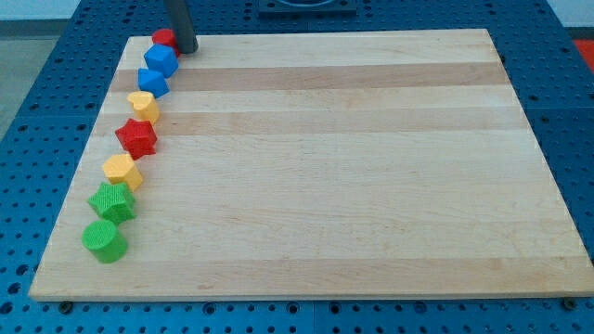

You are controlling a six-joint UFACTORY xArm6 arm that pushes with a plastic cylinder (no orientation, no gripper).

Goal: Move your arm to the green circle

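Observation:
The green circle [104,240] lies at the view's bottom left of the wooden board [353,167], at the lower end of a column of blocks. My tip [187,49] is at the view's top left, touching or just right of a red block [164,39] and above a blue block [161,60]. The tip is far from the green circle, at the opposite end of the column.
The column along the board's left edge runs downward: a second blue block [152,82], a yellow block [144,107], a red star [136,137], a yellow block [122,172], a green star-like block [112,201]. A blue perforated table surrounds the board.

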